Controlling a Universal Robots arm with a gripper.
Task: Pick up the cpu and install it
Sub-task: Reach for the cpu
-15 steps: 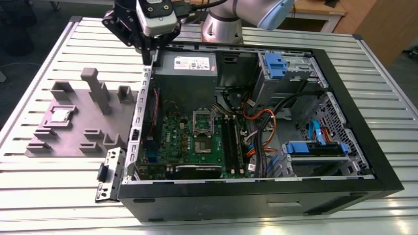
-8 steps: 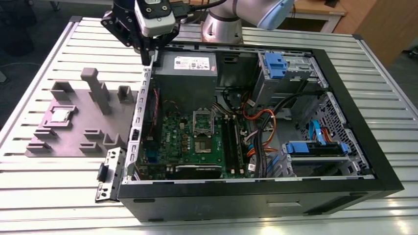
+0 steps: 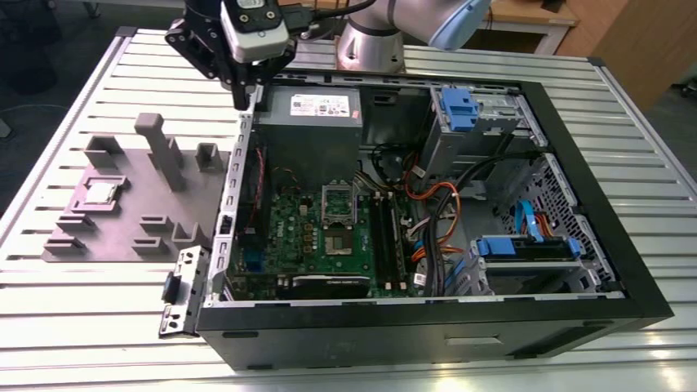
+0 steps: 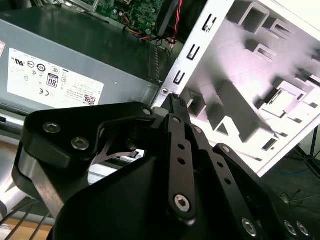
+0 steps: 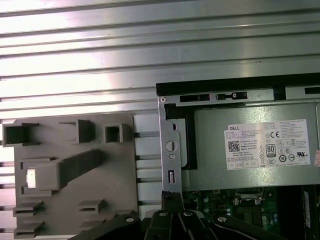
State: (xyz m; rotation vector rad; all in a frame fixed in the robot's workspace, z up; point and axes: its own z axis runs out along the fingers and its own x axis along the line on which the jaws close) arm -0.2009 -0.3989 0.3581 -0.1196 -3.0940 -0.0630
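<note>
Off to the exterior view's left, on the slatted metal table [image 3: 77, 314], lies a grey fixture plate [image 3: 114, 238] with raised blocks. The cpu [image 3: 100, 193] sits flat in a square pocket of that plate, its silver top facing up. In both wrist views it shows as a pale square seated in the same recess [image 4: 281, 99] [image 5: 31, 178].

Beside the plate an open computer case [image 3: 436, 331] lies on its side. Inside it are a grey power supply [image 3: 312, 108] at the far end, a green motherboard [image 3: 310, 238] below it, and a silver socket frame [image 3: 339, 201] with a dark centre on the board.

The gripper [image 3: 241, 101] hangs over the case's side wall, next to the power supply, at the edge nearest the fixture plate. Its fingers [image 4: 179, 132] are pressed together to a narrow tip and hold nothing. In both wrist views the tip [image 4: 173, 98] [image 5: 172, 196] lines up with the perforated metal edge of the case. The cpu lies well apart from the gripper, untouched, and the socket frame is apart from both.
</note>
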